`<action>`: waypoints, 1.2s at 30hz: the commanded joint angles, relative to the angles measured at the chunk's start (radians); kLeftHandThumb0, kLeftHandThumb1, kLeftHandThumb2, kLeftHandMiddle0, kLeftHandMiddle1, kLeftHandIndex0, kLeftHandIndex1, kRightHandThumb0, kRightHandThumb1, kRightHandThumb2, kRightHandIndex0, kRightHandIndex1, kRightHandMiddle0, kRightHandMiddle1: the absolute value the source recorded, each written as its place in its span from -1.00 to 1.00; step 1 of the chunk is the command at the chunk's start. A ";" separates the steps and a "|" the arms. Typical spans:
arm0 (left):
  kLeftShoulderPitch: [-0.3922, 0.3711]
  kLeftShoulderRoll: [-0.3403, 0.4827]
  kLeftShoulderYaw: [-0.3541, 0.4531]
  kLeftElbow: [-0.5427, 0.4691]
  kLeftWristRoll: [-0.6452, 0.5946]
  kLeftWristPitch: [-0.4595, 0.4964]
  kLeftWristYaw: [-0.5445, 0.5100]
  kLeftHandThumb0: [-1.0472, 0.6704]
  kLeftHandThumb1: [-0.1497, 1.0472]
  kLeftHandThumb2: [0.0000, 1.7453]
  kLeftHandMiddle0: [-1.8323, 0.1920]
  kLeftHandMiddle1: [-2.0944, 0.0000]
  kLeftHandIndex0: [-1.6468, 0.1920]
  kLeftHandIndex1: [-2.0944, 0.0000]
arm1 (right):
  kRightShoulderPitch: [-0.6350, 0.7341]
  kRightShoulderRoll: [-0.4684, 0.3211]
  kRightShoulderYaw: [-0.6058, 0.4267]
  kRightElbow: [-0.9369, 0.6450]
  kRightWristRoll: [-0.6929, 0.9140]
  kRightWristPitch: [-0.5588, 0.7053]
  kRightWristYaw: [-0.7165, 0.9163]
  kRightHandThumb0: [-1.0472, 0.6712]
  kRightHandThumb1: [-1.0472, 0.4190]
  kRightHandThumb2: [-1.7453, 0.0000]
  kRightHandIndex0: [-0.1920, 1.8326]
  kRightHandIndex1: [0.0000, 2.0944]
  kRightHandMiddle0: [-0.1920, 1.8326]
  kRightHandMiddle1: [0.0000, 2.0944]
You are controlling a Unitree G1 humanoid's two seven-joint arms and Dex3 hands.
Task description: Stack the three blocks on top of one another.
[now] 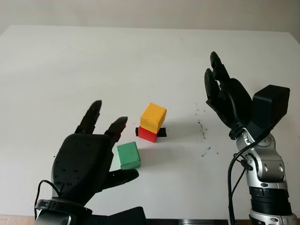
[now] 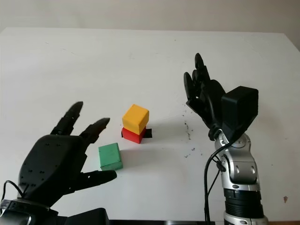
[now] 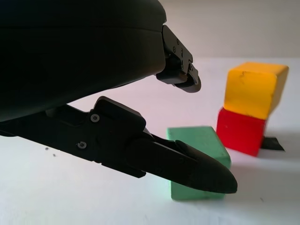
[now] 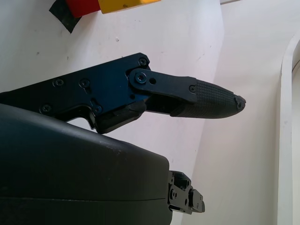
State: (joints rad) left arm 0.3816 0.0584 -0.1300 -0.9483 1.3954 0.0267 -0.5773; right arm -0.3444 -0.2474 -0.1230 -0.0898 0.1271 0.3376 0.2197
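We count 3 blocks on the white table [image 1: 70, 61]: 1 yellow, 1 red, 1 green. The yellow block [image 1: 153, 116] sits on top of the red block [image 1: 147, 134], turned slightly off the red one's edges, so 2 of 3 are stacked. The red block rests on 1 small patch of black tape [image 1: 161, 132] near the table centre. The green block [image 1: 128, 155] lies alone on the table, just in front of the stack toward our left, not touching it.

We note 2 hands. The left hand [image 1: 89, 154] is open and holds nothing; it sits right beside the green block, its thumb [image 3: 187, 164] passing in front of the block's near face in the left wrist view. We cannot tell whether it touches the block. The right hand [image 1: 227, 96] is also open and empty, raised above the table to the right of the stack, well apart from all 3 blocks.

We see scattered dark specks [image 1: 202, 129] on the table between the stack and the right hand.
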 commanded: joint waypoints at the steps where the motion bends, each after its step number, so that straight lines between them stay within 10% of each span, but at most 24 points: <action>1: 0.004 -0.005 0.008 -0.024 -0.028 0.001 -0.016 -0.89 1.00 -0.90 0.81 0.94 0.45 0.79 | 0.000 -0.015 -0.011 -0.012 0.003 0.004 -0.003 -0.65 -1.00 0.30 -1.00 -1.00 -1.00 -1.00; 14: 0.029 -0.024 -0.004 0.012 0.106 -0.038 0.121 -0.87 0.97 -0.94 0.77 0.94 0.43 0.69 | 0.007 -0.025 -0.005 -0.015 -0.010 -0.004 -0.003 -0.63 -1.00 0.31 -1.00 -1.00 -1.00 -1.00; 19: 0.035 -0.015 -0.006 0.031 0.156 -0.053 0.165 -0.86 0.99 -0.94 0.75 0.95 0.66 0.28 | 0.008 -0.022 -0.006 -0.022 -0.006 0.008 -0.006 -0.62 -1.00 0.34 -1.00 -1.00 -1.00 -1.00; 36: 0.025 -0.015 -0.004 0.073 0.117 -0.034 0.132 -0.86 0.97 -0.94 0.76 0.95 0.81 -0.09 | 0.013 -0.022 -0.006 -0.027 0.000 0.004 0.000 -0.61 -1.00 0.35 -1.00 -1.00 -1.00 -0.99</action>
State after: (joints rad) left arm 0.4027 0.0391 -0.1342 -0.8772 1.5156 -0.0085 -0.4402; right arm -0.3355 -0.2585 -0.1235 -0.0908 0.1249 0.3459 0.2195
